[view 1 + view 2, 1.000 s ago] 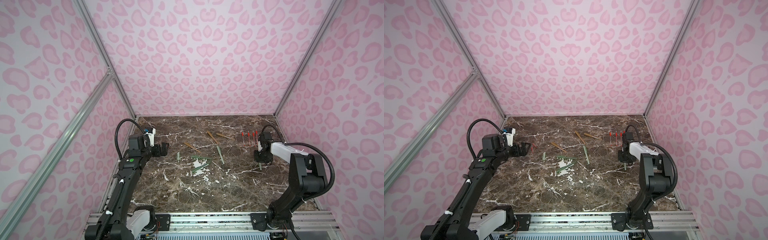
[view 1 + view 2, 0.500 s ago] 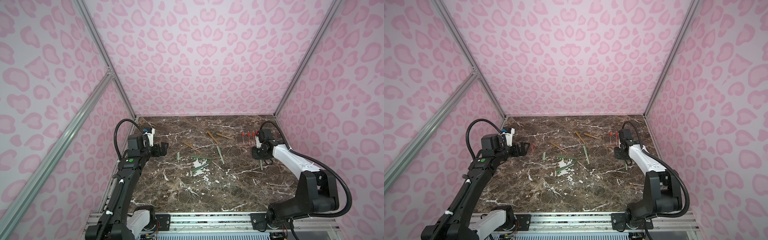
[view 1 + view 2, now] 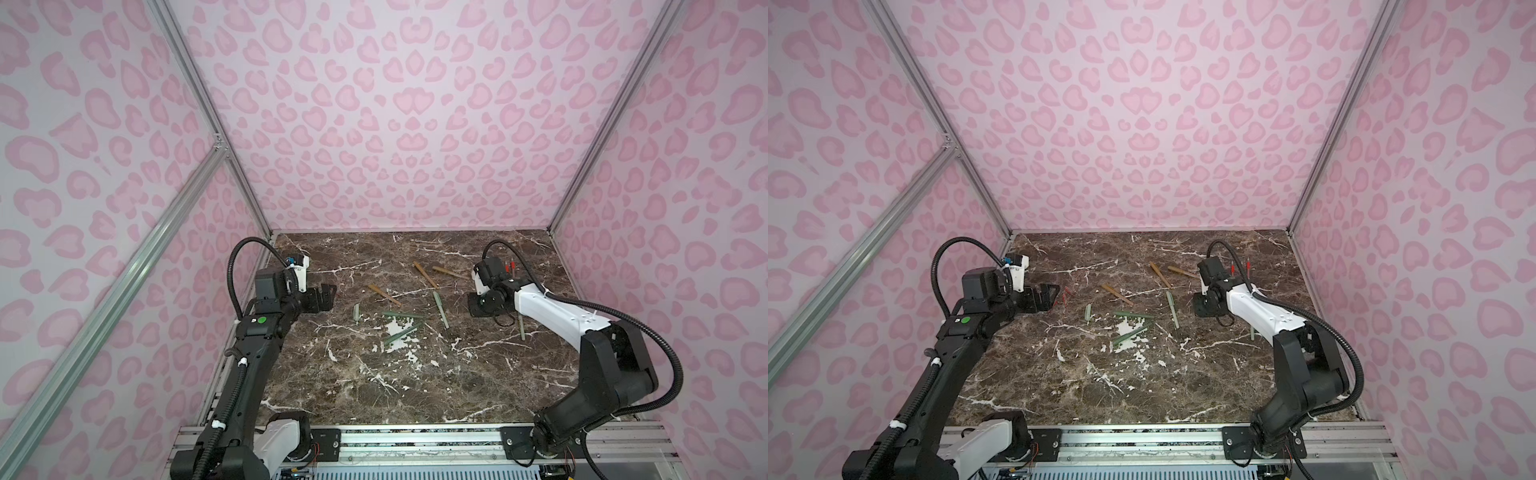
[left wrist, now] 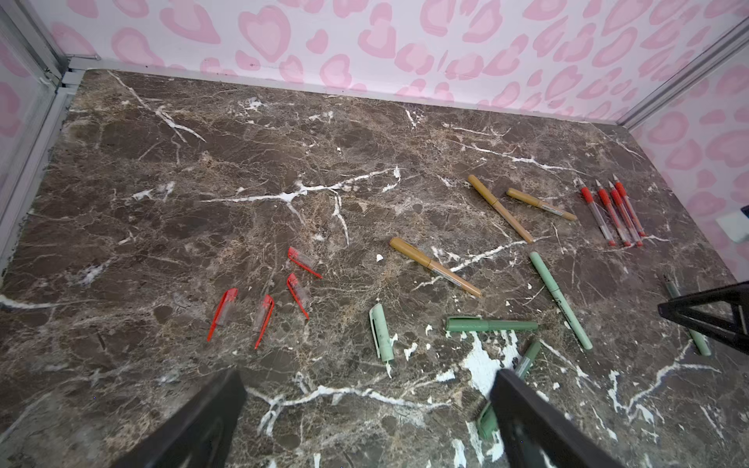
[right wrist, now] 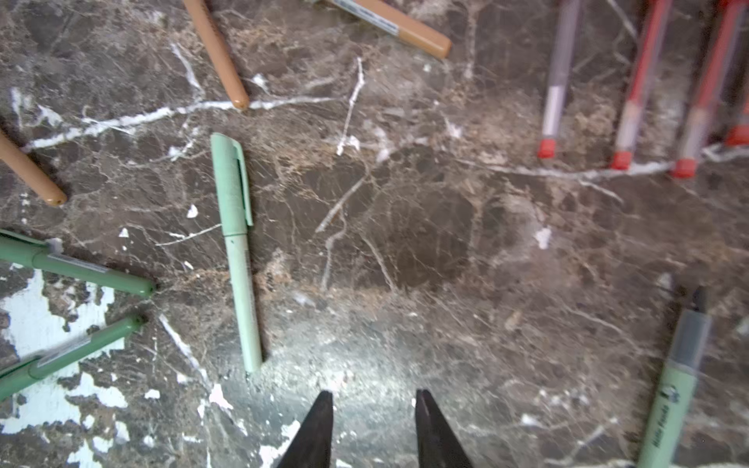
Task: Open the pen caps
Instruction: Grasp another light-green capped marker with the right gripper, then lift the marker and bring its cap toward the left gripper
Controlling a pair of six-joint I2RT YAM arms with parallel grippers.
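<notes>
Beside the left end effector (image 3: 1055, 297) | red pen caps (image 3: 1066, 296) barely discernible

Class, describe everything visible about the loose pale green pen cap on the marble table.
The pale green pen cap is a short plastic tube, rounded at one end, with a clip along its side. It lies flat on the marble table, off any pen, between the red caps and the dark green pens, touching only the table.

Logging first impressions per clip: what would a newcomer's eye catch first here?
The pink heart-print walls around the marble table hit first. Then the pens: four loose red caps beside the left hand, four uncapped red pens at the far right, green pens and tan pens mid-table.
</notes>
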